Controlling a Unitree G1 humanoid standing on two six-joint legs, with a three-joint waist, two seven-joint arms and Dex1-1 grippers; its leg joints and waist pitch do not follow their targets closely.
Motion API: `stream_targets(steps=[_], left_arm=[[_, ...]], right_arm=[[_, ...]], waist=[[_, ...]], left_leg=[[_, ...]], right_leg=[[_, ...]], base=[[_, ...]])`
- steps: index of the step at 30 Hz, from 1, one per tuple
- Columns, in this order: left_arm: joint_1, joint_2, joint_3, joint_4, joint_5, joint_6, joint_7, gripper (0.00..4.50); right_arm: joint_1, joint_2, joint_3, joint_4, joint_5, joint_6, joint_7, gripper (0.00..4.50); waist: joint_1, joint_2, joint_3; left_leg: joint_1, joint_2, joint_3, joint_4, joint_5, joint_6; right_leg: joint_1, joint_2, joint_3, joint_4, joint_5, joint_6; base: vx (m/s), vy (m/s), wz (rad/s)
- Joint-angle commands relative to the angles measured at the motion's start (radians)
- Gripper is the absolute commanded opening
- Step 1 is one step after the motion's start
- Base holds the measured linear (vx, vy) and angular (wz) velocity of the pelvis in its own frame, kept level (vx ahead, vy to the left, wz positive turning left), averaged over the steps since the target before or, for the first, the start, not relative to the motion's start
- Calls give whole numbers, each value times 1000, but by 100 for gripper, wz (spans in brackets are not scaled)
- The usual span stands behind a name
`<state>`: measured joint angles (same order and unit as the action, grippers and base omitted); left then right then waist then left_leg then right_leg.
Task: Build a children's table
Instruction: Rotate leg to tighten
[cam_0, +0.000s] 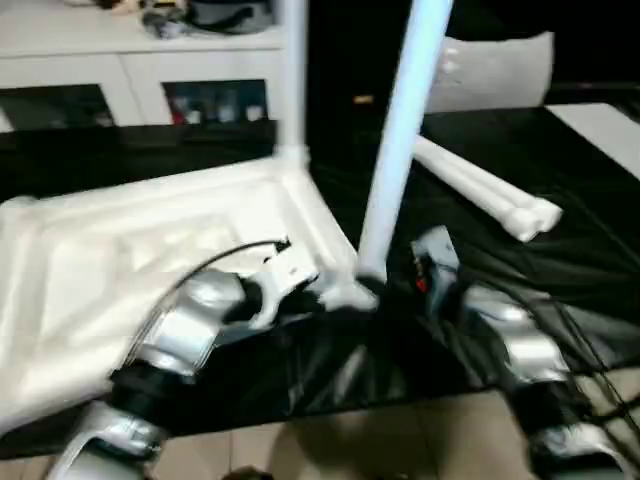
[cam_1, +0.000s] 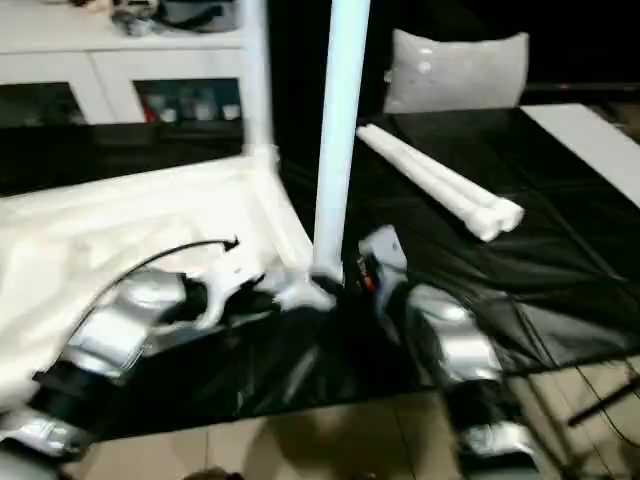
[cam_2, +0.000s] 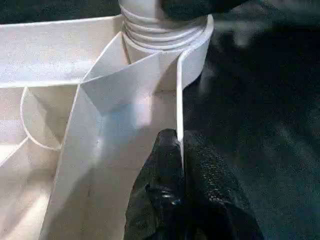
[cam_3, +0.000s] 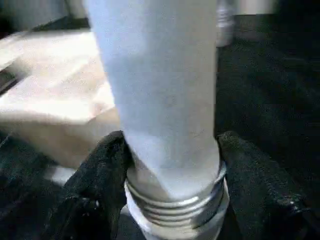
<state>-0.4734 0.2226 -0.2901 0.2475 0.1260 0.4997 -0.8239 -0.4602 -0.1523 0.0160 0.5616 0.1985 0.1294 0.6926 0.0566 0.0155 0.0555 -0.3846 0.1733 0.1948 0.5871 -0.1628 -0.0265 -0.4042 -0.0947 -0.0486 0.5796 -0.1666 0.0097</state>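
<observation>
With our left end effector (cam_2: 181, 150) pinched shut on the tabletop's (cam_0: 150, 250) side wall beside the near corner socket (cam_2: 167, 35), our right end effector (cam_3: 170, 165) clasped the upright leg (cam_0: 400, 140) at its threaded base, long axis vertical over that socket.

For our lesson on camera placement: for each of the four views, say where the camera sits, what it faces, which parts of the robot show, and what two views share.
Left eye: on the head, facing down at the top; both silver forearms show.
Right eye: beside it, same scene; two loose legs lie behind.
Left wrist: looks along the left end effector, shut on the top's rim.
Right wrist: looks along the right end effector, its fingers either side of the upright leg.
Shared: both wrist views show that leg's threaded end at the corner socket.
</observation>
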Motion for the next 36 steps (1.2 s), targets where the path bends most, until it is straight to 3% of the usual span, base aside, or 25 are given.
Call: stream_targets(steps=[1,2,3,4,6,7,8,10,11,14,15,16,17,20,21,24,26,27,31,34,36], left_arm=[[-48,-96,-9,-41,-14,1,105,0],[-60,-134,-6,-33,-7,7,157,0],[-60,-134,-6,-33,-7,7,157,0],[-74,-174,-14,-30,2,3,201,0],[-80,-177,-31,-38,15,-7,200,0],[-79,-167,-38,-42,25,-16,192,0],[-79,-166,-38,-42,26,-17,191,0],[-78,-163,-39,-42,30,-21,190,0],[-78,-150,-38,-37,32,-32,187,0],[-78,-131,-37,-28,33,-49,177,0],[-78,-117,-37,-20,32,-65,166,0],[-80,-99,-39,-2,29,-91,147,0],[-80,-99,-39,-2,29,-91,147,0],[-104,-82,-41,58,31,-158,129,0],[-123,-76,-41,98,36,-192,128,0],[-181,-65,-40,217,43,-287,129,0],[-224,-62,-43,297,56,-338,137,0],[-249,-65,-42,339,62,-366,146,0],[-326,-91,-30,465,49,-480,163,0],[-358,-105,-28,516,48,-528,178,0],[-402,-137,5,594,17,-568,197,0]], right_arm=[[-43,82,40,38,-1,11,-77,254],[-69,103,16,77,-13,-7,-164,254],[-69,103,16,77,-13,-7,-164,254],[-100,119,-20,134,-28,-38,-277,254],[-106,123,-52,155,-28,-59,-317,254],[-102,125,-66,150,-26,-62,-320,303],[-101,125,-67,150,-25,-63,-320,316],[-101,127,-73,150,-24,-67,-323,332],[-94,123,-80,143,-21,-76,-321,343],[-81,113,-86,127,-20,-93,-323,365],[-68,103,-90,110,-21,-103,-329,365],[-43,84,-95,74,-26,-116,-339,376],[-43,84,-95,74,-26,-116,-339,376],[20,52,-92,-19,-24,-112,-313,407],[56,38,-90,-72,-24,-105,-299,413],[158,9,-82,-224,3,-73,-232,443],[210,3,-76,-299,19,-59,-209,448],[232,-2,-67,-332,21,-47,-204,448],[276,-15,-46,-389,12,-27,-223,448],[285,-16,-42,-402,13,-18,-228,448],[303,-10,-34,-433,8,-2,-226,448]], waist=[[2,-4,-56],[-2,4,-55],[-6,2,-55],[-5,1,-58],[-4,4,-62],[-1,4,-65],[0,3,-66],[12,2,-73],[16,10,-75],[31,6,-82],[40,11,-88],[42,14,-89],[43,13,-88],[50,12,-84],[62,13,-79],[58,13,-73],[61,11,-73],[55,10,-71],[54,6,-71],[57,5,-74],[61,-3,-76]], left_leg=[[31,47,-50,-88,-504,-45],[27,49,-47,-93,-502,-45],[29,49,-47,-92,-518,-51],[29,48,-46,-91,-511,-50],[28,45,-42,-88,-497,-41],[24,46,-40,-88,-467,-31],[21,46,-37,-88,-449,-24],[17,48,-29,-82,-352,1],[18,49,-28,-80,-331,6],[11,45,-21,-69,-222,43],[11,46,-20,-63,-156,59],[9,45,-20,-57,-108,77],[8,45,-19,-56,-99,85],[10,48,-19,-61,-141,86],[24,49,-14,-62,-187,76],[12,49,-24,-76,-247,39],[22,50,-23,-77,-295,25],[12,47,-27,-80,-302,20],[13,47,-25,-78,-304,17],[15,47,-24,-74,-288,22],[10,47,-22,-70,-251,40]], right_leg=[[20,-60,13,-101,-616,-106],[17,-56,17,-98,-570,-116],[15,-54,15,-98,-551,-125],[15,-55,18,-95,-523,-129],[14,-55,21,-96,-483,-140],[18,-54,24,-90,-430,-149],[19,-53,26,-87,-399,-155],[25,-51,30,-72,-264,-189],[26,-51,31,-67,-233,-199],[37,-50,30,-52,-107,-227],[37,-48,29,-40,-24,-239],[38,-44,26,-32,45,-252],[38,-43,25,-33,58,-255],[40,-47,23,-38,-14,-259],[31,-43,26,-53,-95,-226],[40,-47,24,-59,-195,-188],[32,-49,27,-70,-258,-157],[37,-48,25,-72,-284,-145],[30,-53,26,-76,-308,-151],[29,-54,26,-74,-285,-161],[33,-55,26,-67,-234,-176]], base=[[0,0,0],[0,0,0],[0,0,0],[0,0,0],[0,0,0],[0,0,0],[0,0,0],[25,-6,2],[59,-17,6],[61,-23,4],[61,-28,2],[51,-27,1],[0,0,0],[0,0,0],[0,0,0],[0,0,0],[0,0,0],[0,0,0],[0,0,0],[0,0,0],[0,0,0]])
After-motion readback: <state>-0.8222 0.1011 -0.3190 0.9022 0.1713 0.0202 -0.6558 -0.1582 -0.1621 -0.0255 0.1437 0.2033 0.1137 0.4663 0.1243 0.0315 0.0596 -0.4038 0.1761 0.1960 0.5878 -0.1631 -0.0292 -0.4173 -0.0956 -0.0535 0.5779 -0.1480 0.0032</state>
